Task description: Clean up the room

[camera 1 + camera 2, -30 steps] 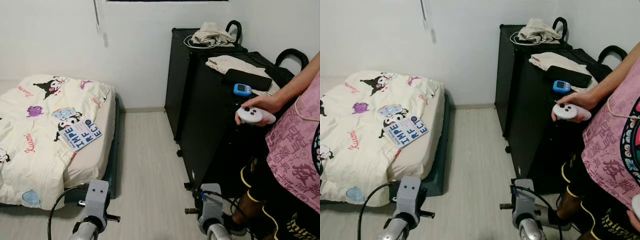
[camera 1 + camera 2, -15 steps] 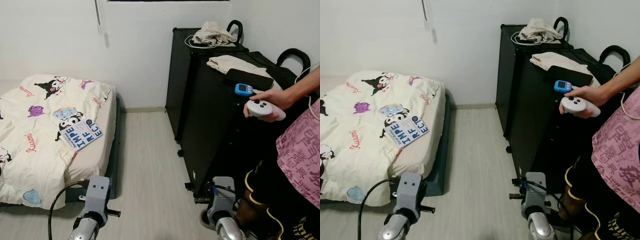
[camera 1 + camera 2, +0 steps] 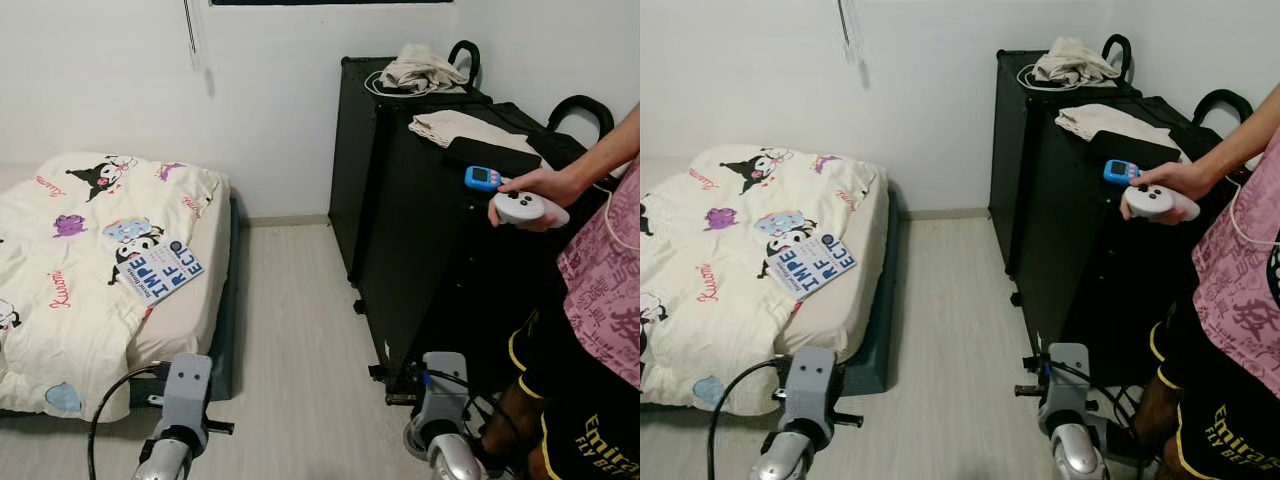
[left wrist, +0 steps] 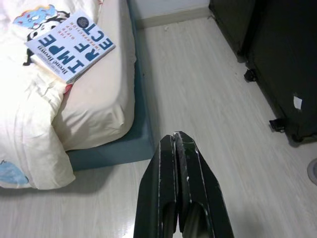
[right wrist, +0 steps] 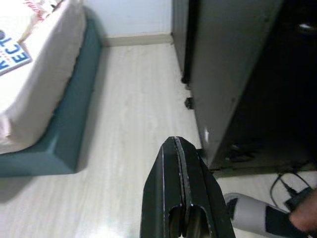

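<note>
Left gripper (image 4: 177, 136): hangs low over the pale floor (image 3: 290, 330), just beside the bed. Its two black fingers are pressed together with nothing between them. It looks like it is only waiting.

Right gripper (image 5: 177, 141): also low over the floor, close to the big black cases (image 3: 420, 220). Fingers pressed together, holding nothing. I think it is resting too.

Book (image 3: 160, 269): a blue and white book lies flat near the edge of the bed (image 3: 90, 270), on the cartoon blanket. It looks out of place there, so it is likely the thing to tidy up.

Clothes (image 3: 420, 70): a crumpled pale cloth sits on top of the far black case, and another folded one (image 3: 455, 128) lies on the nearer case. They seem dumped there, maybe waiting to be put away.

Small blue gadget (image 3: 483, 178): rests on the nearer case, just beside a person's hand.

Person's hand (image 3: 535, 192): holds a white controller (image 3: 527, 208) out over the case, perhaps to steer the robot.

How far along: I think the cleaning has hardly begun, as the book and clothes lie loose.
</note>
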Controlling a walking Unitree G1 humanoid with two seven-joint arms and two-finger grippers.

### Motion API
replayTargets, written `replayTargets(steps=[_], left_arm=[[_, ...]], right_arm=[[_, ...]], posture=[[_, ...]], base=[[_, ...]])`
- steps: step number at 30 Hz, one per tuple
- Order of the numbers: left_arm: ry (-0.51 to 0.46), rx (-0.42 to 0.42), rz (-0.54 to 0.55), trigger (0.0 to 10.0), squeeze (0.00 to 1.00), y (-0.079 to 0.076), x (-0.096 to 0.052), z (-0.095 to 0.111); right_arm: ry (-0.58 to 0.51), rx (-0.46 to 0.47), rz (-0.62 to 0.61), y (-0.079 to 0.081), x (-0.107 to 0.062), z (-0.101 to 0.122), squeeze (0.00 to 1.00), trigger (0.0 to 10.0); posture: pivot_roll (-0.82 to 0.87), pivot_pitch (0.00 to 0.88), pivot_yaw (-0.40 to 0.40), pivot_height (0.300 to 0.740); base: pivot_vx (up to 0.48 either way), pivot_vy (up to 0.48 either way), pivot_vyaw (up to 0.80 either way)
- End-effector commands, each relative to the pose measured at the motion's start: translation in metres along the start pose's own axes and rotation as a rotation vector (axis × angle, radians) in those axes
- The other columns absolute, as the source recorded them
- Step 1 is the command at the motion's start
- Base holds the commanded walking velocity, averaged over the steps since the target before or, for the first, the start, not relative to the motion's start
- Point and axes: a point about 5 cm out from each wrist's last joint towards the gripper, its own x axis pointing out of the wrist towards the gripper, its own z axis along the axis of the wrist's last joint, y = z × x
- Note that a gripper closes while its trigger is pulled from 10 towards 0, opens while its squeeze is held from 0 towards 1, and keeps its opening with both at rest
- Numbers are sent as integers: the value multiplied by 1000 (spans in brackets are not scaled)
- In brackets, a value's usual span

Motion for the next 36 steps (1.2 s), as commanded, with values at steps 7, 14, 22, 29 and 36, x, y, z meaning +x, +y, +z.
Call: replayTargets(steps=[7,14,22,29,36], left_arm=[[20,10,-21,10000,0,0,-1,-3],[0,40,-85,10000,0,-13,5,2],[-3,7,-90,10000,0,-16,6,4],[-9,0,-95,10000,0,-17,6,4],[-7,32,-77,10000,0,-14,3,2]], right_arm=[[42,-12,7,0,-8,-10,0,10000],[46,12,-48,-10,-16,-15,0,10000],[45,-10,-28,-8,-12,-12,0,10000],[43,-15,-18,-7,-9,-9,0,10000],[50,-18,16,-4,-6,-8,0,10000]], posture=[[-58,78,-1,740],[-72,70,4,740],[-65,69,-13,740],[-63,78,-21,740],[-41,88,-33,740]], base=[[0,0,0],[0,0,0],[0,0,0],[0,0,0],[0,0,0]])
